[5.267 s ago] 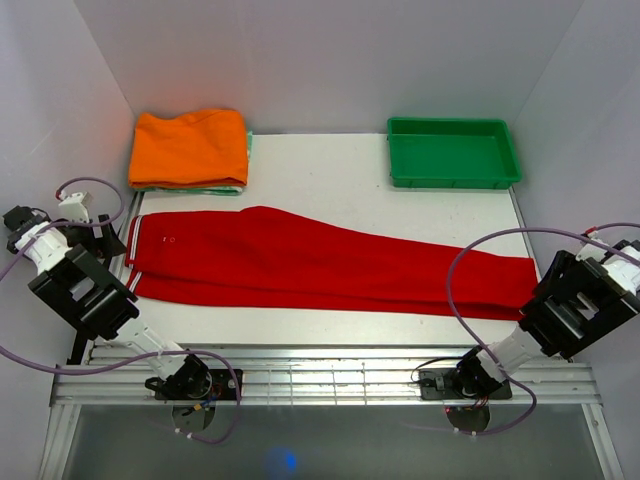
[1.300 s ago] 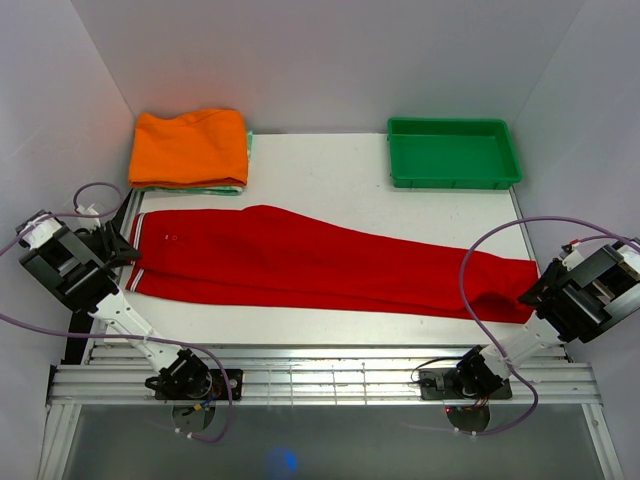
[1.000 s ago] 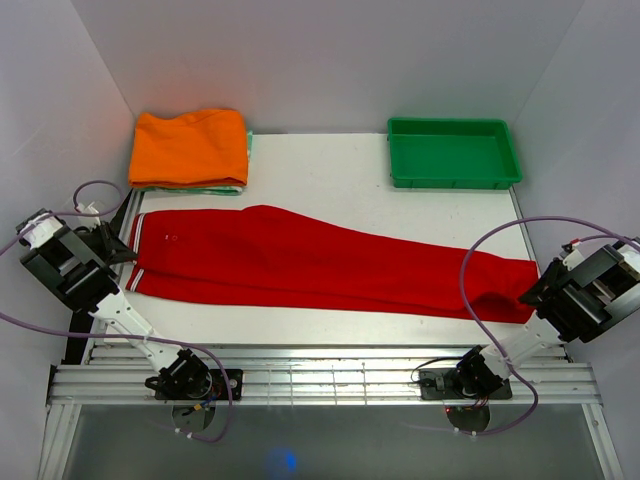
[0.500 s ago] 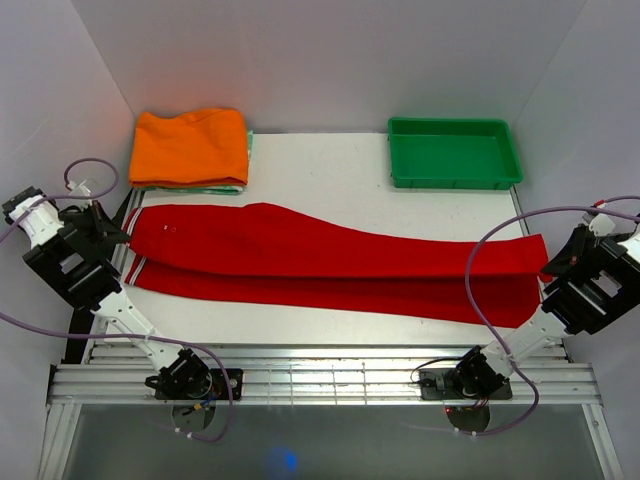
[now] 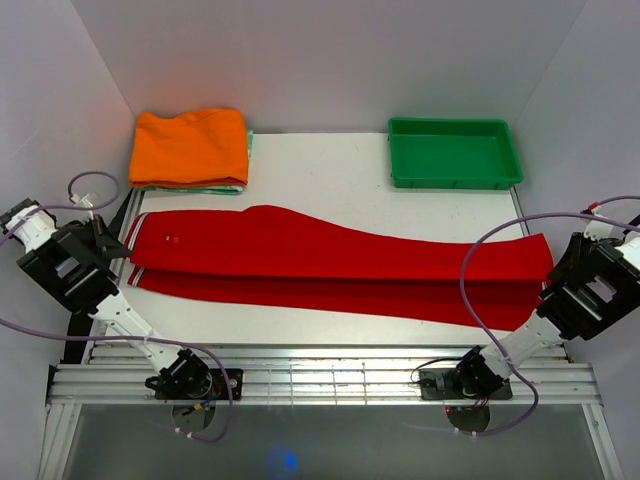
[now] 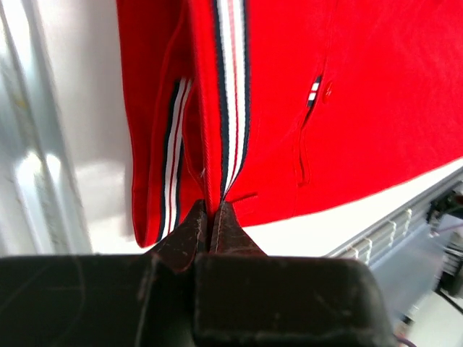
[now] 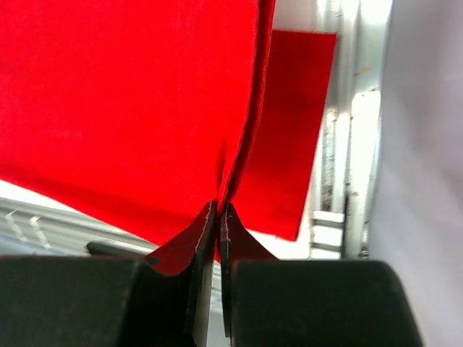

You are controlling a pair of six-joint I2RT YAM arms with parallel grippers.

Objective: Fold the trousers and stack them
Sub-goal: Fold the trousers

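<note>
Main worry here is grip. The left tool (image 6: 211, 217) is pinched nearly shut on just the rim of the waistband (image 6: 230, 94), and the right tool (image 7: 219, 217) is pinched the same way on the edge of the leg end, so each one has only a sliver of cloth. The trousers (image 5: 330, 265) are red and stretched left to right across the near half of the tabletop (image 5: 320, 165), waist at the left and legs at the right, with most of the length lying flat between the two pinches. If the arms pull apart or lift at different rates, I reckon that thin bite could slip out on one side and the whole thing would flop back crooked. From the left wrist view it also looks like a lower layer of the waist hangs loose beside the held one, so a fold could carry one layer and leave the other behind, giving a messy edge. The long middle could sag and drag too. The folded orange clothes (image 5: 190, 147) and the green tray (image 5: 453, 152) sit well apart at the back, so no snag risk there. As for branding: no readable writing anywhere, just white and navy stripes on the waistband and a tiny striped tab (image 6: 313, 90).
</note>
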